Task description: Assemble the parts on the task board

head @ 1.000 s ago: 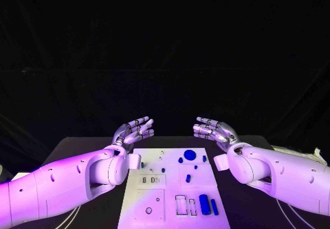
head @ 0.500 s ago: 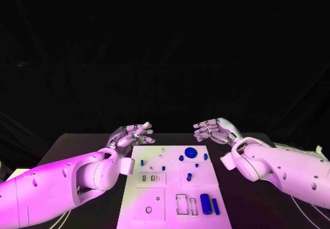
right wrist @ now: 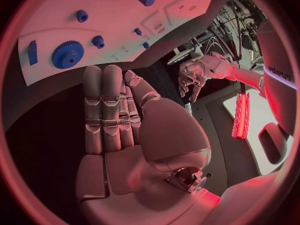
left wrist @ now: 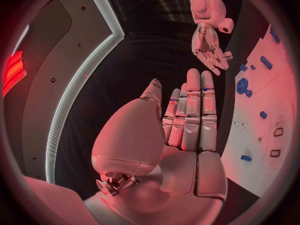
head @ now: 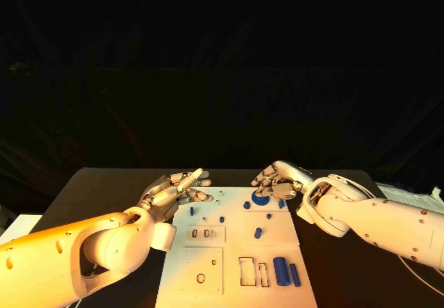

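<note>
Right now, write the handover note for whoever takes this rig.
Left hand: open, holding nothing, over the far left edge of the task board.
Right hand: nearly closed, holding nothing, above the large blue gear at the board's far end.
Other blue parts lie along the board; two blue cylinders lie at its near right.
Nothing picked up. Whether any part is seated is unclear.
</note>
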Controlling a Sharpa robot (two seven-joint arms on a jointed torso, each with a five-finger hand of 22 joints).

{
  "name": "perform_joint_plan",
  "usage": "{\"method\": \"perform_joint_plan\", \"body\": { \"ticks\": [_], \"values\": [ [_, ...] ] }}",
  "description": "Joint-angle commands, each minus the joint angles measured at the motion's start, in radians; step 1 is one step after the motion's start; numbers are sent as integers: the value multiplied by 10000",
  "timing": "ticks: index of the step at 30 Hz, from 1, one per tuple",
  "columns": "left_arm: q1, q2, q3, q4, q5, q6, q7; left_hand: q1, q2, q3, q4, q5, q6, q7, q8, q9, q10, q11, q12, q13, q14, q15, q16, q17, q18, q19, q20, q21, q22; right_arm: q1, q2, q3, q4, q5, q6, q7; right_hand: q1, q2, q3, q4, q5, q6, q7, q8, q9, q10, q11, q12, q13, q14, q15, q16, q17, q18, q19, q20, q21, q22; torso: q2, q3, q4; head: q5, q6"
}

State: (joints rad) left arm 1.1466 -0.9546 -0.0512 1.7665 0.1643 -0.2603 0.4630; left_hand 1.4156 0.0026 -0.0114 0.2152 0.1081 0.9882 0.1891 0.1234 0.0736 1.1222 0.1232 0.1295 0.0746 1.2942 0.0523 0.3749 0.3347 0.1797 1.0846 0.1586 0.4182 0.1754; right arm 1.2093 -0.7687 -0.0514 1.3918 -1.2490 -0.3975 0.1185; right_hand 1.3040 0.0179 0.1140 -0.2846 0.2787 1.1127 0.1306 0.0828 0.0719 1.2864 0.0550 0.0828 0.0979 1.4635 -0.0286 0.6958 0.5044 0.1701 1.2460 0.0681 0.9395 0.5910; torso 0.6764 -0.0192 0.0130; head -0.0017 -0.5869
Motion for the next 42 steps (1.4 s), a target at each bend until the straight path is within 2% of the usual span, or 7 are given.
{"method": "perform_joint_plan", "body": {
  "ticks": [1,3,7,12,24,30,42],
  "values": [
    [40,-141,11,259,93,461,-68,106,27,-53,-37,8,-42,47,-51,-16,-56,40,-80,-17,-48,15,55,72,19,66,17,68,18,82,41,11,156,-2833,373,-1390,-303,-104,367,-17,-107,61,-14,-125,10,-234,-14,-76,108,405,-6,1538,1423,-364,557,8,1646,1954,351,-11,74,-66,53],
    [58,-234,13,389,93,468,-84,106,29,-61,-44,8,-48,51,-69,-20,-64,44,-104,-21,-50,17,70,106,19,70,18,74,20,129,63,16,248,-3346,468,-1626,-387,-172,592,6,-288,105,-31,-138,26,-384,6,-112,151,410,9,2212,2112,-542,907,23,2518,3176,431,-3,99,-94,73],
    [80,-370,17,586,94,495,-119,107,37,-76,-57,9,-60,57,-101,-28,-78,51,-148,-28,-67,22,92,167,18,70,21,82,22,196,115,30,382,-4005,591,-1915,-520,-292,963,43,-367,121,-40,-157,37,-512,30,-106,210,370,31,2923,2809,-661,1064,62,3176,4059,579,10,146,-118,95],
    [110,-444,20,721,94,528,-176,116,44,-89,-76,10,-74,68,-136,-34,-95,62,-194,-34,-112,32,99,224,15,55,27,82,20,287,160,51,533,-4494,734,-2205,-700,-520,1458,114,-347,140,-59,-149,66,-544,35,-40,349,485,40,4494,4511,-895,1509,86,4213,5597,729,14,208,-158,117],
    [143,-575,25,833,94,530,-245,143,47,-112,-127,13,-98,100,-199,-43,-120,88,-277,-42,-186,51,115,334,12,24,40,83,16,433,225,67,687,-5219,1420,-2724,-912,-874,1757,396,-589,63,-46,-177,103,-1359,195,-142,326,339,168,4876,4771,-914,1426,214,4456,5844,893,22,283,-228,76],
    [160,-638,53,891,94,504,-229,120,57,-172,-170,11,-196,172,-324,-57,-231,161,-428,-54,-382,121,95,488,-5,-96,88,44,-8,446,329,66,560,-5290,1706,-2736,-870,-954,1844,527,-681,22,-18,-183,113,-1609,241,-129,272,285,213,4900,4732,-908,1376,266,4491,5863,947,33,278,-218,56],
    [167,-717,91,860,94,455,-203,98,117,-253,-252,12,-214,229,-438,-41,-269,236,-539,-40,-971,249,-17,617,-18,-498,215,-134,-104,404,432,62,329,-5276,1902,-2613,-837,-959,1899,631,-763,-53,11,-201,106,-1663,260,-96,233,261,230,4916,4715,-911,1362,291,4521,5903,1068,82,330,-197,53]
  ]
}}
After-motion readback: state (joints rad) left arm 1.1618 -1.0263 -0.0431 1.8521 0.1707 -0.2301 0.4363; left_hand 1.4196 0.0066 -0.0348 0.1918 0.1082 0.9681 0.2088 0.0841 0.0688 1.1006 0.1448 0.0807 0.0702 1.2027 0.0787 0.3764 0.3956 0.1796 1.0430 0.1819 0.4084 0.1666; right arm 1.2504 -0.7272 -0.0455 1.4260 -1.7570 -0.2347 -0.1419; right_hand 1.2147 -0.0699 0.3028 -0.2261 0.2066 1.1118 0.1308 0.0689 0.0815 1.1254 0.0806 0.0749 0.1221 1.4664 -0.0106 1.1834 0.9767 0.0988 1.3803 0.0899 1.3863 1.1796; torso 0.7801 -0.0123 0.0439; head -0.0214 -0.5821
